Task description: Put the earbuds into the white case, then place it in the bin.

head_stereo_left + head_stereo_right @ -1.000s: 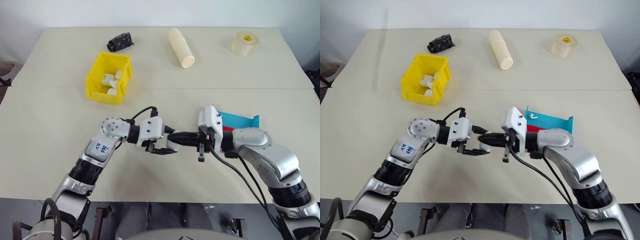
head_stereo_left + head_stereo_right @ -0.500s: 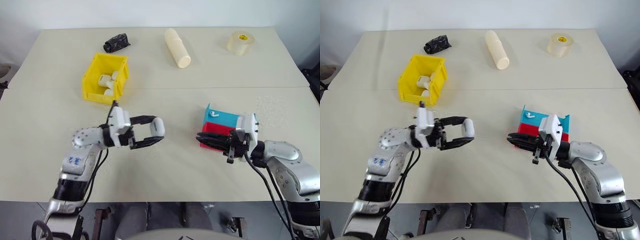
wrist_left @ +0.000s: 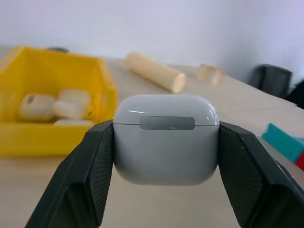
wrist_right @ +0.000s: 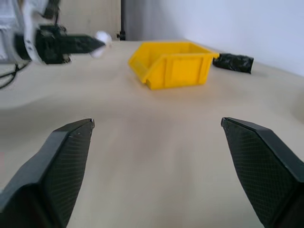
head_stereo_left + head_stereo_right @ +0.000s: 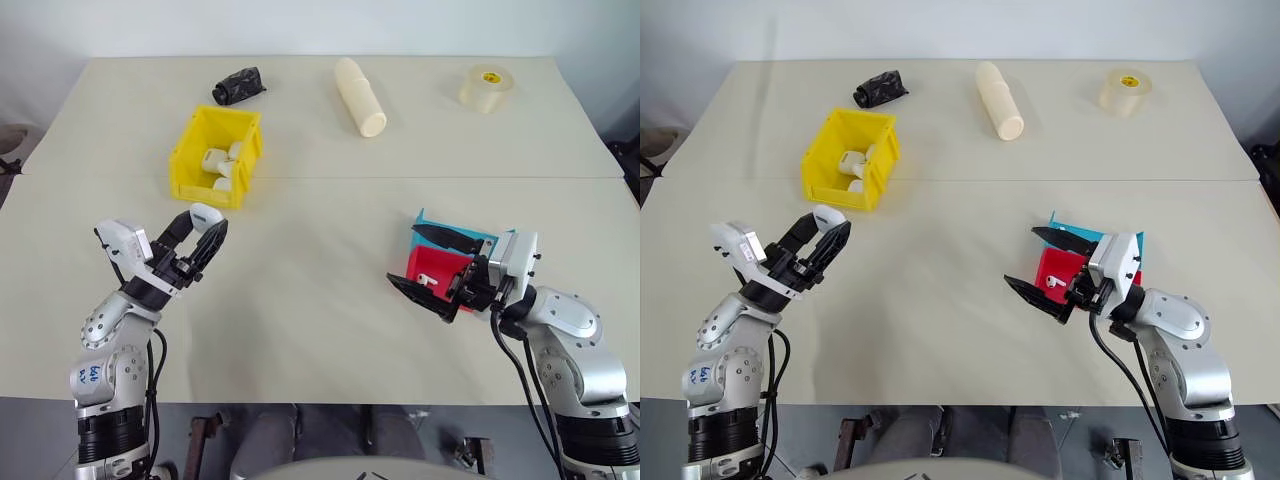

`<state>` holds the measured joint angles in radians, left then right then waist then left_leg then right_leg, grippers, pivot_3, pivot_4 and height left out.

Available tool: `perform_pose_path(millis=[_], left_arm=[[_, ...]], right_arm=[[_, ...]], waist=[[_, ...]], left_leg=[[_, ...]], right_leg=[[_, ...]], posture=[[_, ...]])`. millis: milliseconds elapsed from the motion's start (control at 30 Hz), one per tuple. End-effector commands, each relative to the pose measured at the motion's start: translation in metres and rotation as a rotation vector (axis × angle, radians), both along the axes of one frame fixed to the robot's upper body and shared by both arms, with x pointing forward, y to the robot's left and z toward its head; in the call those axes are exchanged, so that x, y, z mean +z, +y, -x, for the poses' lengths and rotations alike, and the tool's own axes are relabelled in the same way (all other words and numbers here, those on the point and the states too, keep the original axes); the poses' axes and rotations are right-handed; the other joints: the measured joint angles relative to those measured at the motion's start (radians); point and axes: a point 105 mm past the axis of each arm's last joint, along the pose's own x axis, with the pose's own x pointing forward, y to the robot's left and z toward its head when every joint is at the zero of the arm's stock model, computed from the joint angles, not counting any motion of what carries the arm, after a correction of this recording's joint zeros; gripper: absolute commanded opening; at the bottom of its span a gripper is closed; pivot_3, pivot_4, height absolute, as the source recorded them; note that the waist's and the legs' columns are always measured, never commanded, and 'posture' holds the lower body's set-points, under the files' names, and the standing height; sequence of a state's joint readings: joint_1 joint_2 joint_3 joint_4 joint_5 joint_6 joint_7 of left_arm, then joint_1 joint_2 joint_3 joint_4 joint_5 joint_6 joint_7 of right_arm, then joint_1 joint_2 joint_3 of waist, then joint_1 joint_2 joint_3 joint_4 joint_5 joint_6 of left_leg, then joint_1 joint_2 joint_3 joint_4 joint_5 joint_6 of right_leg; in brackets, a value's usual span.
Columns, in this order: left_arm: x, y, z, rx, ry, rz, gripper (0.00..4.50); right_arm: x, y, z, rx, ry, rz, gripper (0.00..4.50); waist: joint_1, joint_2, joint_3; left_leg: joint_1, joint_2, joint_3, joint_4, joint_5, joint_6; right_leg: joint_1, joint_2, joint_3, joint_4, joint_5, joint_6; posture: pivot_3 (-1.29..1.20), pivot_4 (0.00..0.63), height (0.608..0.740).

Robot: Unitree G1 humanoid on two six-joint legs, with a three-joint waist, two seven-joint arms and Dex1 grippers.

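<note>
- Holding the white case point(image 3: 166, 138), lid shut, is my left gripper point(image 5: 203, 228), both black fingers point(image 3: 88, 175) pressed against its sides, lifted off the table point(image 5: 320, 290).
- I see the bin point(image 5: 217, 156) just ahead of that gripper's tips, apart from them, with a few pale rounded items point(image 5: 222, 165) lying inside.
- My right gripper point(image 5: 1045, 268) hangs spread wide with nothing between its fingers.
- A red tray point(image 5: 432, 268) and a teal tray point(image 5: 478, 240) sit right behind the right gripper; one small white earbud point(image 5: 429, 281) shows on the red tray.
- Far beyond both grippers I see a cream cylinder point(image 5: 361, 96), a tape roll point(image 5: 488, 87) and a crumpled black item point(image 5: 238, 84).
</note>
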<state>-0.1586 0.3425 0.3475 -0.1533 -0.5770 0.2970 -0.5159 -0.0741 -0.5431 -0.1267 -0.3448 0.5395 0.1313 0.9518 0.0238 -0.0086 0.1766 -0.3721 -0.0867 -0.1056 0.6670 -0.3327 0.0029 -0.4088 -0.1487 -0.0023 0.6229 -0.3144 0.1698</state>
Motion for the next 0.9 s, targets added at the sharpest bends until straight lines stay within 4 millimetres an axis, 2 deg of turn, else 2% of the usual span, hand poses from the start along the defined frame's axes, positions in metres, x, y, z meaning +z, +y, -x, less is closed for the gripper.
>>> perform_pose_path(millis=[33, 167, 267, 367, 467, 500, 533, 600, 733, 833, 900], left_arm=[[0.023, 0.007, -0.025, 0.08, -0.012, 0.03, 2.81], [0.044, 0.013, -0.065, 0.146, -0.013, -0.05, 2.81], [0.054, 0.02, -0.086, 0.197, -0.013, -0.096, 2.81], [0.058, 0.029, -0.109, 0.245, 0.033, -0.117, 2.81], [0.053, 0.027, -0.122, 0.218, 0.077, -0.162, 2.81], [0.052, 0.029, -0.124, 0.226, 0.087, -0.175, 3.53], [0.052, 0.031, -0.126, 0.228, 0.092, -0.183, 3.78], [0.055, 0.031, -0.126, 0.218, 0.078, -0.183, 4.4], [0.053, 0.021, -0.11, 0.092, 0.039, -0.241, 4.45], [0.055, 0.019, -0.083, -0.007, -0.026, -0.308, 4.45], [0.05, 0.021, -0.054, -0.1, -0.031, -0.398, 4.45]], right_arm=[[0.004, 0.003, 0.004, 0.019, -0.025, -0.006, 4.47], [0.002, 0.003, 0.002, 0.002, -0.021, -0.006, 4.47], [0.002, 0.004, 0.002, 0.002, -0.02, -0.004, 4.47], [0.003, 0.006, 0.002, -0.006, -0.03, -0.005, 4.47], [0.007, 0.006, 0.001, -0.021, -0.044, -0.012, 4.47], [0.007, 0.006, 0.001, -0.023, -0.045, -0.014, 4.5], [0.007, 0.006, 0.001, -0.024, -0.045, -0.015, 4.5], [0.007, 0.006, 0.001, -0.027, -0.046, -0.016, 4.5], [0.004, 0.007, 0.002, -0.03, -0.039, -0.01, 4.5], [0.001, 0.009, 0.003, -0.004, -0.017, -0.003, 4.5], [-0.004, 0.006, 0.004, 0.024, 0.016, 0.014, 4.5]], waist=[[0.003, 0.0, 0.0], [0.001, -0.001, 0.0], [-0.007, 0.0, 0.0], [-0.011, -0.001, 0.0], [-0.012, -0.001, 0.0], [-0.015, -0.001, 0.0], [-0.017, -0.001, 0.0], [-0.021, -0.001, 0.0], [-0.029, -0.001, 0.0], [-0.034, -0.001, 0.0], [-0.045, -0.001, 0.0]], left_leg=[[0.0, 0.0, 0.0, 0.001, 0.0, 0.0], [0.0, -0.003, 0.0, 0.001, 0.0, -0.001], [0.0, -0.004, 0.0, -0.001, 0.0, 0.0], [0.0, -0.004, 0.001, -0.002, 0.0, 0.0], [0.0, -0.004, 0.001, -0.001, 0.0, 0.0], [0.0, -0.004, 0.001, -0.002, 0.0, 0.0], [0.0, -0.004, 0.001, -0.002, 0.0, 0.0], [0.0, -0.004, 0.001, -0.002, 0.0, 0.0], [0.0, -0.004, 0.0, -0.002, 0.0, 0.0], [0.0, -0.002, 0.001, -0.002, 0.0, -0.001], [0.0, 0.0, 0.001, -0.002, 0.0, -0.001]], right_leg=[[0.0, 0.0, -0.001, 0.0, 0.0, 0.0], [0.0, 0.0, -0.001, 0.001, 0.0, 0.0], [-0.001, 0.0, -0.001, 0.003, 0.0, 0.0], [-0.001, 0.0, -0.001, 0.003, 0.0, 0.0], [-0.001, 0.0, -0.002, 0.003, 0.0, 0.0], [-0.001, 0.0, -0.003, 0.003, 0.0, 0.0], [-0.001, 0.0, -0.003, 0.003, 0.0, 0.0], [-0.001, 0.0, -0.003, 0.003, 0.0, 0.0], [-0.002, 0.0, -0.004, 0.004, 0.0, 0.0], [-0.003, 0.0, -0.003, 0.004, 0.0, 0.0], [-0.003, 0.0, -0.003, 0.004, 0.0, 0.0]], posture=[[0.0, 0.15, 0.74], [0.0, 0.15, 0.74], [0.0, 0.15, 0.74], [0.0, 0.15, 0.74], [0.0, 0.15, 0.74], [0.0, 0.15, 0.74], [0.0, 0.15, 0.74], [0.0, 0.15, 0.74], [0.0, 0.15, 0.74], [0.0, 0.15, 0.74], [0.0, 0.15, 0.74]])
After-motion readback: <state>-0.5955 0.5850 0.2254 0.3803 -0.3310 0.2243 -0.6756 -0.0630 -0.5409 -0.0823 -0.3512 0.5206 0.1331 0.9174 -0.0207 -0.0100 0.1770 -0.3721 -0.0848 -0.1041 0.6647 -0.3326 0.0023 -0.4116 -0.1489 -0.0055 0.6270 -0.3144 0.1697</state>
